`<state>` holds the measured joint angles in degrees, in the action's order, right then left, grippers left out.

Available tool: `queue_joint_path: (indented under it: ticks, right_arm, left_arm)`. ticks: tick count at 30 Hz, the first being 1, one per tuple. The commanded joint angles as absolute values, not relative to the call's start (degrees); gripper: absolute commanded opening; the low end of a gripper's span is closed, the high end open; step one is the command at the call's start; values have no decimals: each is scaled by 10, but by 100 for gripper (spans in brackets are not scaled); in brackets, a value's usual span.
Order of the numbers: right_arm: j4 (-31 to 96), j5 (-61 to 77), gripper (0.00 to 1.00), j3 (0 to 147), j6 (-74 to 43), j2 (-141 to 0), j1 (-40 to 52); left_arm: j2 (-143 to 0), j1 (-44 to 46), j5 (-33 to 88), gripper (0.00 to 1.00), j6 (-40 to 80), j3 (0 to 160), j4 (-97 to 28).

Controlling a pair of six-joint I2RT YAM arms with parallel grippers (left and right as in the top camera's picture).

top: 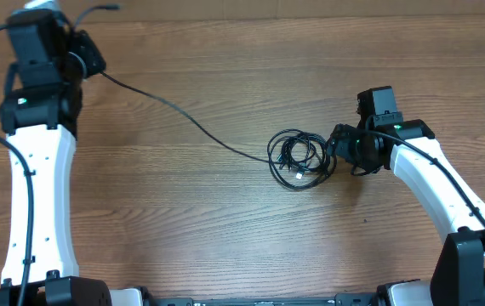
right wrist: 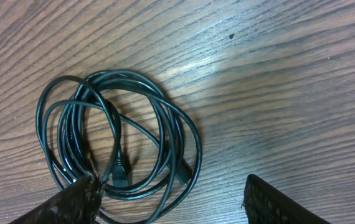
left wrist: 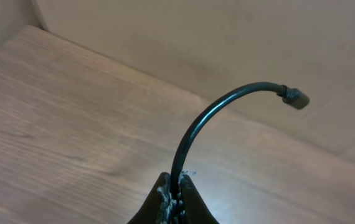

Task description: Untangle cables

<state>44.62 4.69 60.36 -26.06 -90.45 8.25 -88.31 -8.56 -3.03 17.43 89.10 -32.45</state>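
Note:
A bundle of thin black cables (top: pixel 299 159) lies coiled on the wooden table, right of the middle. One strand (top: pixel 174 109) runs from the coil up and left to my left gripper (top: pixel 79 53). That gripper is shut on the cable near its end; in the left wrist view the cable (left wrist: pixel 196 124) rises from the closed jaws (left wrist: pixel 179 186) and ends in a small plug (left wrist: pixel 294 98). My right gripper (top: pixel 338 153) is open at the coil's right side. In the right wrist view the coil (right wrist: pixel 115 130) with two plug ends lies before the open fingers (right wrist: pixel 171 199).
The wooden table (top: pixel 225 229) fills the view. The white left arm (top: pixel 38 195) stands along the left edge and the white right arm (top: pixel 438 187) along the right. A pale wall shows behind the table in the left wrist view.

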Motion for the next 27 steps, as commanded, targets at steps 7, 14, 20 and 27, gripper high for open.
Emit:
queue_joint_path:
  ticks: [7, 14, 20, 27]
  right_arm:
    - [449, 53, 72, 603, -250, -901, 82]
    - [449, 52, 75, 603, -250, -901, 82]
    - [475, 51, 75, 608, -250, -901, 80]
    - [553, 50, 77, 672, -250, -900, 53]
  left_arm:
    - [-883, -73, 116, 46, 193, 894, -342]
    - [-884, -26, 176, 61, 192, 894, -393]
    - [-902, 67, 174, 61, 144, 893, -422]
    - [-968, 160, 175, 62, 133, 893, -456]
